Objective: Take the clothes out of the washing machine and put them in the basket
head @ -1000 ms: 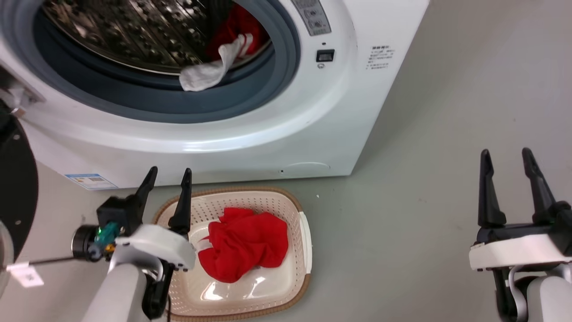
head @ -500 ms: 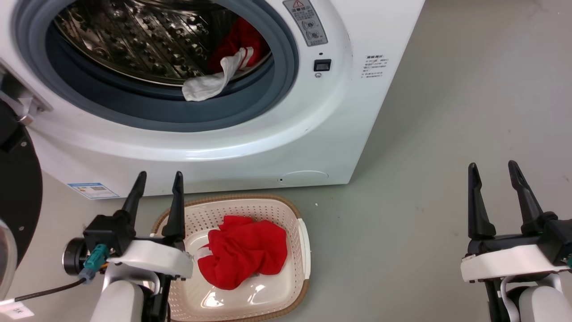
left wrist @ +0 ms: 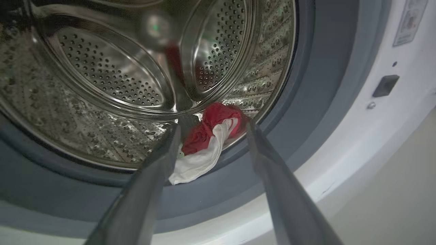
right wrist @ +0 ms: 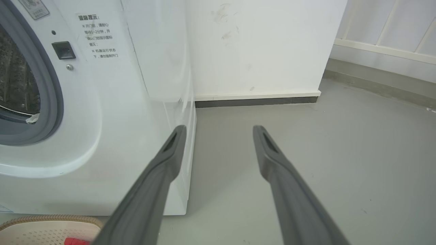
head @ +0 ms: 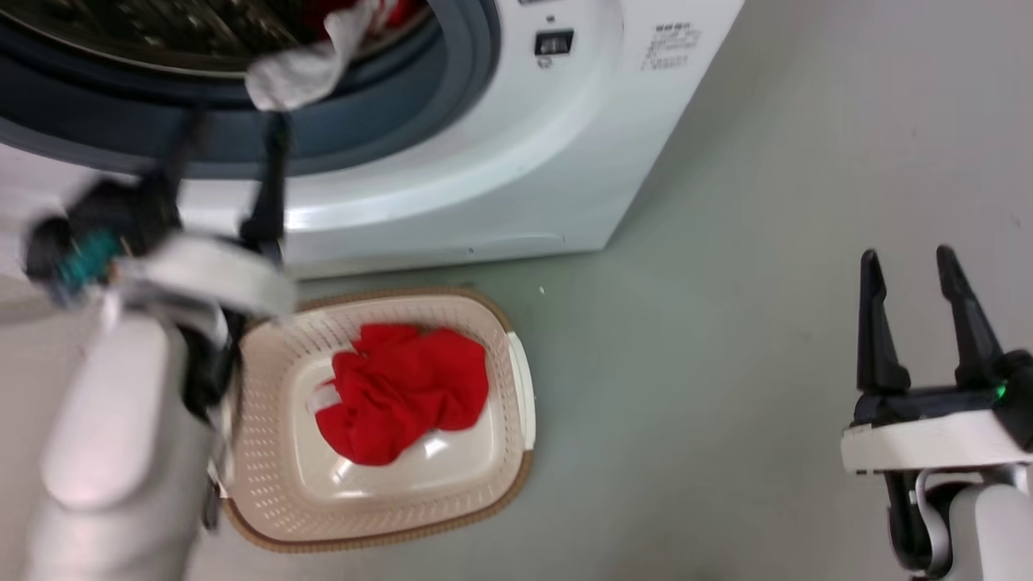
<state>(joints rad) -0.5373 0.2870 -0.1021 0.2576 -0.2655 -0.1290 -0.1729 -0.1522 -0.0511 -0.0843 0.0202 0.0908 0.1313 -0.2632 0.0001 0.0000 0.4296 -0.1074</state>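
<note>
We see the left gripper (left wrist: 213, 129), fingers spread wide and holding nothing, before the porthole of the washing machine (head: 484, 186). Framed between its fingers, a red-and-white garment (left wrist: 207, 143) lies at the front lip of the drum (left wrist: 102, 75), its white part draped onto the grey door seal (left wrist: 306, 102). A crumpled red garment (head: 403, 391) lies in the basket (head: 516, 476) on the floor (head: 726, 323), just before the machine. The right gripper (head: 906, 257), equally wide and empty, hangs well apart. Beside the black latch socket (right wrist: 63, 50), a notice (right wrist: 98, 35) in Chinese print includes "1-2".
</note>
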